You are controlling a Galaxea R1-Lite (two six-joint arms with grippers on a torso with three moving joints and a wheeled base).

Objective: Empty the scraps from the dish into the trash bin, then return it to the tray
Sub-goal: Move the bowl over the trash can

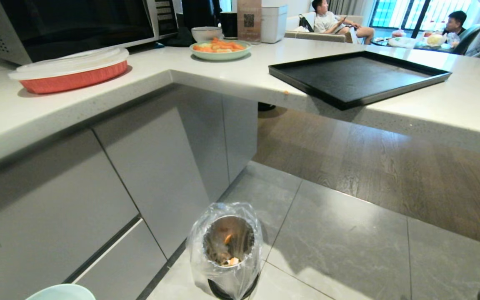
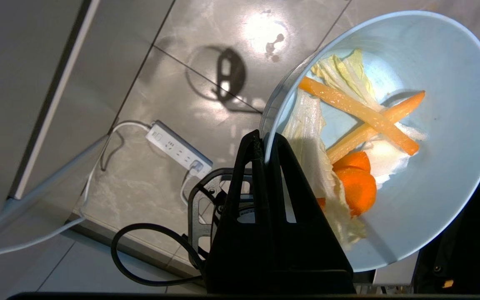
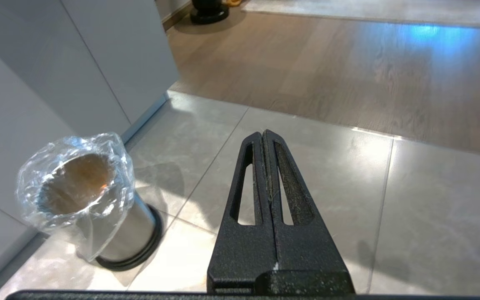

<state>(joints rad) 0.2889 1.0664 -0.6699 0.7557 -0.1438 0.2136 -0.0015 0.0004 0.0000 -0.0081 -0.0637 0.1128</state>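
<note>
The left gripper (image 2: 265, 143) is pinching the rim of the smooth, likely slippery dish (image 2: 444, 125) at nine o'clock, scraps (image 2: 361, 137) sliding loosely inside.

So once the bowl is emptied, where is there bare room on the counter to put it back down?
The black tray on the right counter is bare all over. There is also open counter between the tray and the green plate of carrots. The back left is crowded: microwave, red lidded dish, white bowl, canisters.
</note>
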